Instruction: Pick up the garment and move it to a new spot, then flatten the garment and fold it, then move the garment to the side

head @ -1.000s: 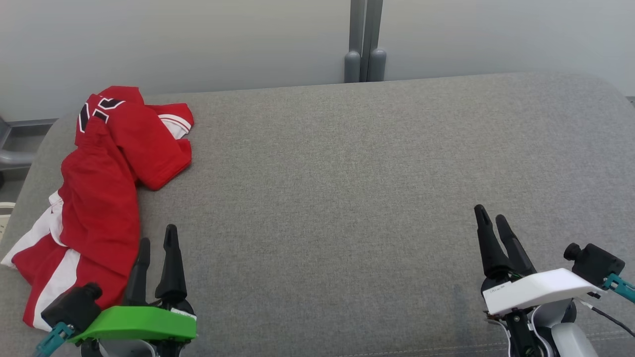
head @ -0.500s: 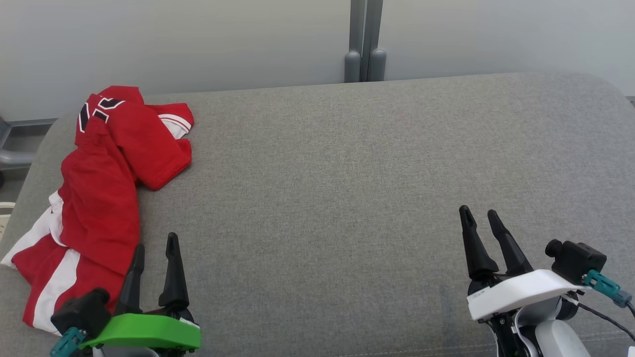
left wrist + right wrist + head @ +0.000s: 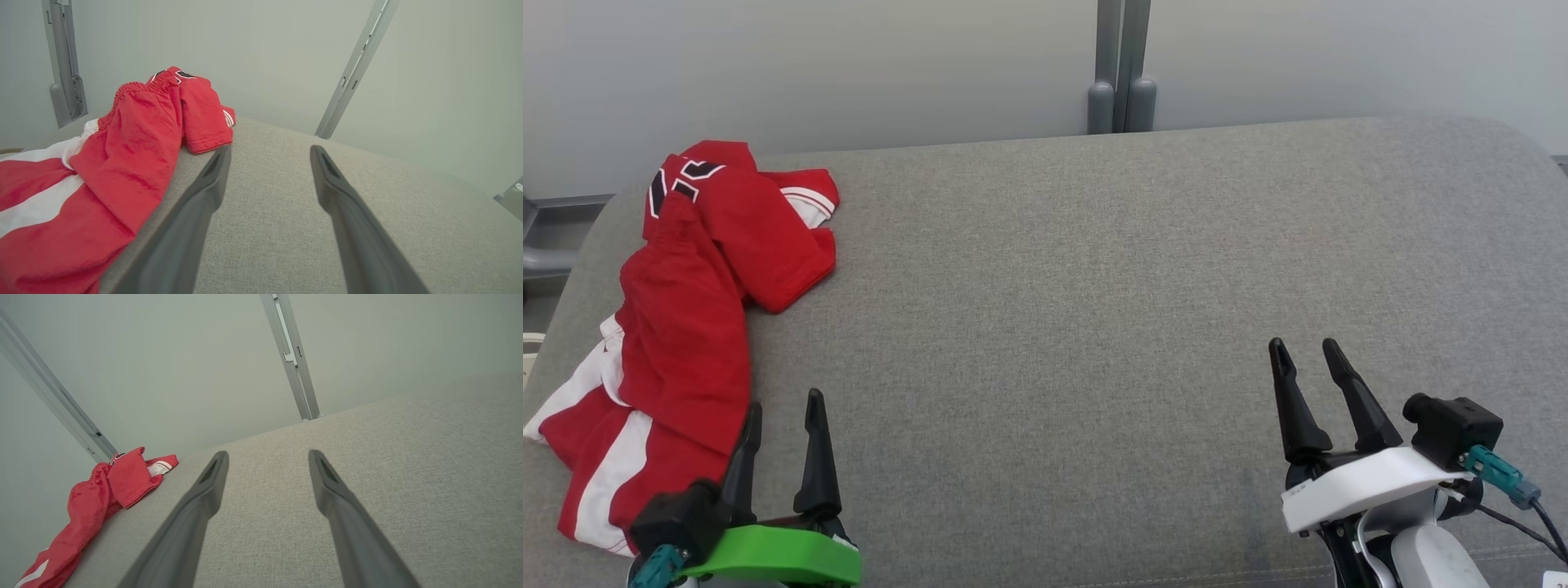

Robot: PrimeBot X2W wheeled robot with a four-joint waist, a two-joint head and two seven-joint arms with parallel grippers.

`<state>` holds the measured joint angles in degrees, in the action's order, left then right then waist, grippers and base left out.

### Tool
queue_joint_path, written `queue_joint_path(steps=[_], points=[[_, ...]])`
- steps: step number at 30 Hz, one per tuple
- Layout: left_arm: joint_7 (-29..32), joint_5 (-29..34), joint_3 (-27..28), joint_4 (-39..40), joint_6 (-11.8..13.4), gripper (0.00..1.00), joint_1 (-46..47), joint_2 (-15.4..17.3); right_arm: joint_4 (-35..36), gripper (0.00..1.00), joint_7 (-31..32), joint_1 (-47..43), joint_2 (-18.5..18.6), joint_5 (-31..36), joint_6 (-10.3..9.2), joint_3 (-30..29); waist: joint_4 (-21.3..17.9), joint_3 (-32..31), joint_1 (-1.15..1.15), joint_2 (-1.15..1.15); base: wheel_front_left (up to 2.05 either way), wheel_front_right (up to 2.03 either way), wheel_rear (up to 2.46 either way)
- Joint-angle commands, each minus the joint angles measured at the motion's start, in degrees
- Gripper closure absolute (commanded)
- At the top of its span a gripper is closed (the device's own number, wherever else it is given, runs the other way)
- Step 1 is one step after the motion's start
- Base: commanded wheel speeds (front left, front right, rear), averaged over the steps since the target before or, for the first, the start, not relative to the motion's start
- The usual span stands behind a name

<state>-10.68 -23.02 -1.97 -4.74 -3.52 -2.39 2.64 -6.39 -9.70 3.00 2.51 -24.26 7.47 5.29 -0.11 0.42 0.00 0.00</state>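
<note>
A crumpled red garment (image 3: 686,302) with white stripes and a black-and-white mark lies along the left edge of the grey padded surface (image 3: 1094,286). My left gripper (image 3: 783,402) stands open at the lower left, its fingers just right of the garment's near end, touching nothing. The left wrist view shows the garment (image 3: 122,155) left of the open gripper (image 3: 269,153). My right gripper (image 3: 1304,346) is open at the lower right, far from the cloth. In the right wrist view the garment (image 3: 102,494) lies far left of the open gripper (image 3: 267,455).
A pale wall with a grey vertical post (image 3: 1119,73) stands behind the surface. The surface's rounded left edge (image 3: 564,302) runs beside the garment, with a grey pipe (image 3: 539,261) beyond it. Bare grey fabric spreads across the middle and right.
The left gripper has drawn back slightly toward the bottom of the head view, the right one shifting left. The garment has not moved.
</note>
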Motion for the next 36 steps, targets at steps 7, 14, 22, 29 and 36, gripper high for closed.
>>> queue_joint_path(steps=[7,14,22,29,36], points=[[-1.2,4.1,-0.2,0.0,0.7,0.0,-0.8,0.4,0.3,0.0,-1.4,1.2,0.4,4.8,0.03,0.5,-0.1,0.1,0.0,0.0,0.0,0.0,0.0],[-2.0,6.5,0.3,-0.1,0.8,0.0,-1.1,0.4,0.6,0.0,-2.4,1.2,0.4,8.4,0.03,0.8,-0.3,0.5,0.0,0.0,0.0,0.0,0.0],[-2.8,9.3,-0.1,0.6,1.3,0.0,-1.8,0.4,0.9,0.0,-3.4,1.2,0.4,11.9,0.03,1.1,-0.2,0.7,0.0,0.0,0.0,0.0,0.0],[-3.5,12.1,-0.5,0.8,1.7,0.0,-2.2,0.4,0.8,0.0,-4.3,1.2,0.5,14.3,0.03,1.7,-0.1,0.3,0.0,0.0,0.0,0.0,0.0],[-4.2,13.9,0.5,-0.1,1.1,0.0,-1.8,0.4,0.9,0.0,-5.1,1.3,0.5,17.0,0.03,2.0,-0.2,0.2,0.0,0.0,0.0,0.0,0.0]])
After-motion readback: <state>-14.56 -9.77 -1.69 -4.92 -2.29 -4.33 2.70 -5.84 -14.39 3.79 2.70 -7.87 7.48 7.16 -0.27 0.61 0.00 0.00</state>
